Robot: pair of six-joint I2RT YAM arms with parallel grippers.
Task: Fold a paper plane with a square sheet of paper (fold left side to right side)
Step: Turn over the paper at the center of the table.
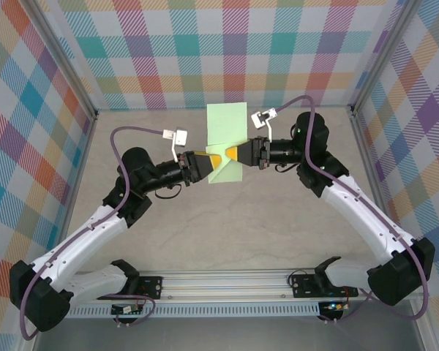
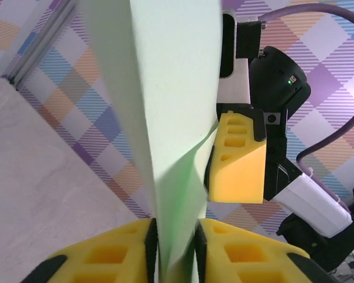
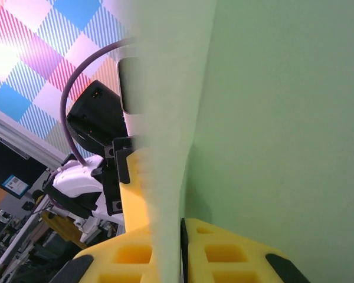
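Left hand (image 1: 214,159) is still closing around the square sheet of paper (image 1: 227,121). In its wrist view the yellow fingers (image 2: 130,239) sit on either side of a bent flap with a clear gap. Right hand (image 1: 233,153) is closed on the sheet from the opposite side, its tips just beside the left's. The sheet is mid-worktop, toward the far edge, held well clear of the worktop (image 1: 227,234) between the two hands. None of it touches down.

Risks, as I judge them:
- Once the left closes, both hands grip close together on one thin sheet. Any pull apart, or a twist out of step, would likely tear or rumple it at the pinch.
- The flap in the left pads looks bowed, not flat. Pressing from here could set a crooked crease, so the left edge misses the right edge.
- Smooth paper on hard-looking pads may slip if either grip eases.

Materials:
- Paper: pale green, matte, unmarked, thin enough to curve.
- Fingers: blocky yellow wedges with recessed pockets.
- Worktop: dull grey, faintly mottled.
- Beyond it: plaid-printed walls (image 1: 227,51).
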